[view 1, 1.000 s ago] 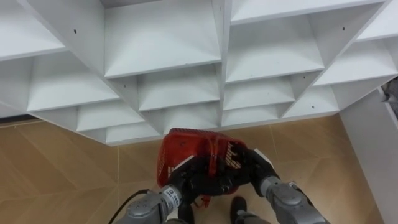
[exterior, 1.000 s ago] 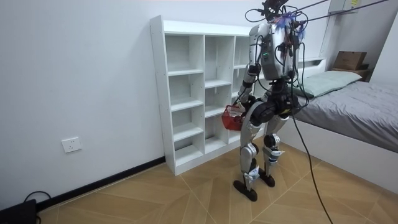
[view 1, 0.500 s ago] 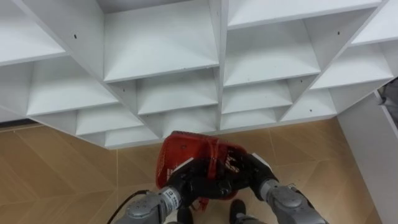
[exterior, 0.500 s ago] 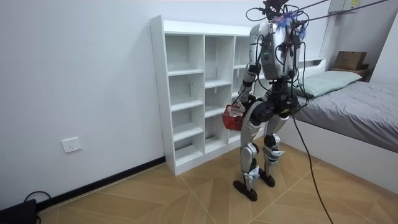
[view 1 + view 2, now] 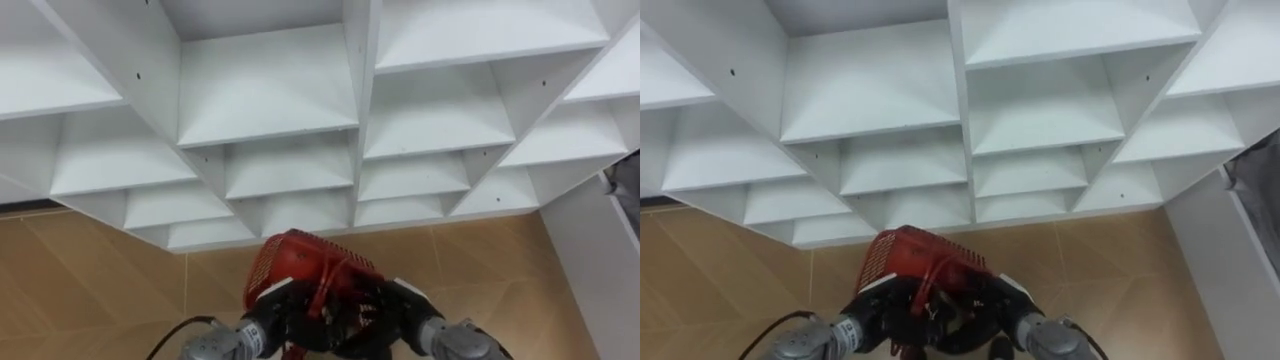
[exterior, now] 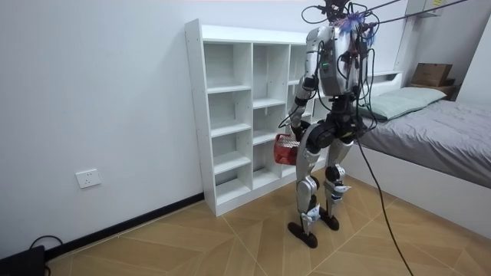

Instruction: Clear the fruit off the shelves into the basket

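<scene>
A red mesh basket [image 5: 300,262] hangs low in front of me, over the wooden floor just short of the white closet [image 5: 360,60]. My left hand [image 5: 268,315] is curled on its left side, around the rim and handle, and my right hand is open at its right side. The closet's open compartments in front of me hold nothing that I can see. In the room view I stand upright facing the closet [image 6: 230,92], with the basket [image 6: 284,149] at hip height close to its middle shelves.
A white panel [image 5: 600,270] rises at the right edge of the eye view. In the room view a bed [image 6: 437,130] stands behind me at the room view's right, with a cardboard box [image 6: 432,74] beyond it. A wall socket [image 6: 88,178] sits low on the left wall.
The basket has moved slightly forward, toward the closet, still held in my left hand. The eye view has shifted a little with my body.
</scene>
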Motion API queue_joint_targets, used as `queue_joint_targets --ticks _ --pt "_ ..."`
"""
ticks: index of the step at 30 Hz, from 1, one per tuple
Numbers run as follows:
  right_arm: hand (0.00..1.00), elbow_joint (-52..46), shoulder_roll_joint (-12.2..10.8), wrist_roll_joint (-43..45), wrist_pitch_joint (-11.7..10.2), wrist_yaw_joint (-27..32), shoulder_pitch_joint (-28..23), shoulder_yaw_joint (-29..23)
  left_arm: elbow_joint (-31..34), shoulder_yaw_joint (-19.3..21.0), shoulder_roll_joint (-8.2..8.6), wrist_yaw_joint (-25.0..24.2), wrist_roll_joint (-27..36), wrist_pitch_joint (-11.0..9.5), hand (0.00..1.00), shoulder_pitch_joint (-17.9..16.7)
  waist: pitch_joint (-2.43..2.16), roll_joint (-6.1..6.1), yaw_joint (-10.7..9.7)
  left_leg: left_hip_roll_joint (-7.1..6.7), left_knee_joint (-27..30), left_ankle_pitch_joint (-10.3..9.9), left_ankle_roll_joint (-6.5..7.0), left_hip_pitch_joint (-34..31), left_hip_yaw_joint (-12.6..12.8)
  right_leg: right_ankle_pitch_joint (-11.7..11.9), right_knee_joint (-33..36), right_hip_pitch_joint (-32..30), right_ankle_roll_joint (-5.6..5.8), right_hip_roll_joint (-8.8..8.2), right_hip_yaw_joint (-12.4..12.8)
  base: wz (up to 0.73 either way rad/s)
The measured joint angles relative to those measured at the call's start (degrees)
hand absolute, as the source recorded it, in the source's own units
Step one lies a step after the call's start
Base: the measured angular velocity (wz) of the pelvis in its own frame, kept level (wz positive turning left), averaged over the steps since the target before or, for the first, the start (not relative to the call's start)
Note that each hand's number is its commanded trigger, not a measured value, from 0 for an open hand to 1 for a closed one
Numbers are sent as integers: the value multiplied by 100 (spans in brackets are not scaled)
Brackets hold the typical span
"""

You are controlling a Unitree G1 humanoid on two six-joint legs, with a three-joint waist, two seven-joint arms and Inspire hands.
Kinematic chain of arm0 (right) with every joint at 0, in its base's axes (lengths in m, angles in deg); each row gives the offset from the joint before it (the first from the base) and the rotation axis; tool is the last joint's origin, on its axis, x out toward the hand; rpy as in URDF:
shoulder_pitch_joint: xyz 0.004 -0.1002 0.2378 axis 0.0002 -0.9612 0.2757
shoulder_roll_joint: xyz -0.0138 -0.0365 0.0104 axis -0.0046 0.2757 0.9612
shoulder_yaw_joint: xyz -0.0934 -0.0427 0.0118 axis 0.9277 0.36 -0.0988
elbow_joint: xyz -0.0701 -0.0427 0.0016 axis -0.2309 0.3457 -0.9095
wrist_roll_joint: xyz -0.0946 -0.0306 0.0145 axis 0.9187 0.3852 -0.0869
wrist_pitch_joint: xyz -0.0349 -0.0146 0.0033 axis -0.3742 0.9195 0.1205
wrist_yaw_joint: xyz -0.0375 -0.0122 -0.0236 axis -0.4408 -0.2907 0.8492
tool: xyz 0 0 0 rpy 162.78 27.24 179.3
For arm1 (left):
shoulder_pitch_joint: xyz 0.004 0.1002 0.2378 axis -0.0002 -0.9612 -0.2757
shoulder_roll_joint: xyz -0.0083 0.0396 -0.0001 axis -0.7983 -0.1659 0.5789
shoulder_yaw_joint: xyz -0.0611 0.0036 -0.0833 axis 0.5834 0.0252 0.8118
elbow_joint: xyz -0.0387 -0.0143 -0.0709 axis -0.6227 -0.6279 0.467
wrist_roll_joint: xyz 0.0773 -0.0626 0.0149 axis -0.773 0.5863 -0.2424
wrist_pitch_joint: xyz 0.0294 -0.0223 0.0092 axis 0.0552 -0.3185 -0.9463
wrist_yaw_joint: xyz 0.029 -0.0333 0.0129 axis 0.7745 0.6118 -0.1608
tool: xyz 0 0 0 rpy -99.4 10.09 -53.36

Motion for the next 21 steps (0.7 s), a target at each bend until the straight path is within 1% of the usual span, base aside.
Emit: queue_joint_targets --ticks 2,4,5,6,7,9,11,14,16,21 --pt "0 -29 32 77 -26 -105 -163 -3 -31 36 -26 7 -110 -67 100 -140 -42 -25 15 -7 -115 -4 -9 195 -20 -2 -102 191 5 10 -20 6" --pt "0 -31 49 78 -26 -165 -190 -8 -193 124 -18 6 -224 -92 100 -199 -55 -31 14 -13 -175 -4 -13 355 -22 -12 -119 349 18 13 -16 -2" --pt "0 -49 55 80 -26 -212 -207 -15 -324 226 -16 3 -364 -98 100 -204 -72 -46 16 -21 -221 -5 -15 453 -24 -31 -125 429 28 11 -9 0" --pt "0 -98 67 88 -26 -233 -237 -17 -377 283 -16 3 -398 -100 100 -203 -93 -60 4 -26 -237 -5 -15 486 -22 -43 -121 449 30 8 -3 0" --pt "0 -307 117 92 -27 -270 -335 -21 -433 432 -15 4 -398 -100 100 -219 -114 -84 5 -30 -267 -5 -16 558 -23 -55 -123 512 33 3 3 0" --pt "0 -582 194 92 -31 -276 -477 -45 -468 628 -14 1 -397 -100 100 -306 -129 -90 10 -40 -349 -2 -18 743 -21 -60 -211 708 40 5 4 0" --pt "0 -779 228 97 -35 -269 -655 -181 -472 781 -22 0 -402 -99 100 -469 -148 -99 -10 -57 -448 -3 -17 1003 -27 -81 -309 937 70 8 6 -2" --pt "0 -992 243 279 -35 -211 -866 -498 -473 1094 -36 29 -610 -96 100 -714 -201 -173 -23 -97 -612 -4 -16 1352 -36 -135 -337 1219 101 -2 2 0" --pt "0 -992 247 298 -35 -167 -945 -581 -473 1097 -57 101 -731 -93 100 -798 -218 -198 -23 -99 -670 -5 -16 1494 -39 -132 -426 1387 106 8 -32 5" --pt "0 -984 260 327 -54 -113 -1097 -647 -485 1117 -65 240 -842 -96 100 -954 -210 -198 -2 -100 -769 -15 -22 1741 -50 -128 -553 1627 119 23 -33 0"
